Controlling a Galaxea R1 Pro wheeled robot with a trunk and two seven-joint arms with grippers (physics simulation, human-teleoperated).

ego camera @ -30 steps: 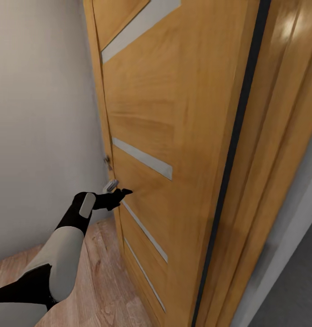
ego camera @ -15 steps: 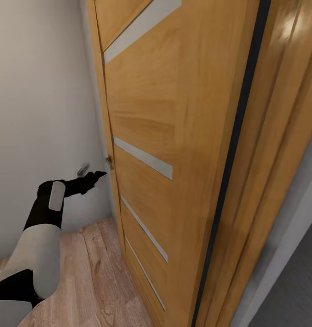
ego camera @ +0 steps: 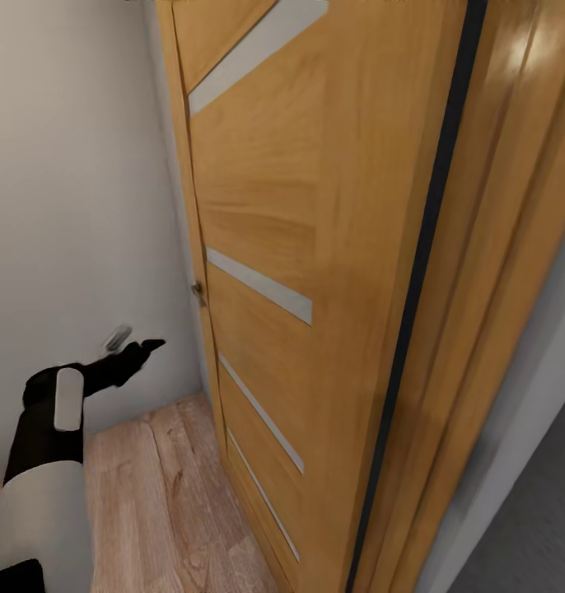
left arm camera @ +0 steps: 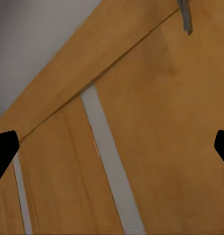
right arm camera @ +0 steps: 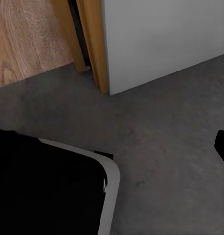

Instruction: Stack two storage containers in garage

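The two storage containers are out of view. In the head view my left gripper (ego camera: 136,346) is held out low beside the white wall (ego camera: 68,181), a short way left of the edge of a wooden door (ego camera: 315,206). Its fingers stand wide apart in the left wrist view, where the left gripper (left arm camera: 112,149) is open and empty, facing the door's panels (left arm camera: 156,127). In the right wrist view one fingertip (right arm camera: 222,147) of the right gripper hangs over grey concrete floor (right arm camera: 156,137), holding nothing.
The door has pale inlaid strips (ego camera: 262,288) and a small latch (ego camera: 198,291) at its edge. Light wood planks (ego camera: 151,494) lie under my left arm. A wooden door frame (right arm camera: 94,44) meets the concrete. My dark base (right arm camera: 43,186) sits beside the right gripper.
My left gripper has drawn back from the door's edge, moving left toward the wall and ending lower. The door looks unmoved.
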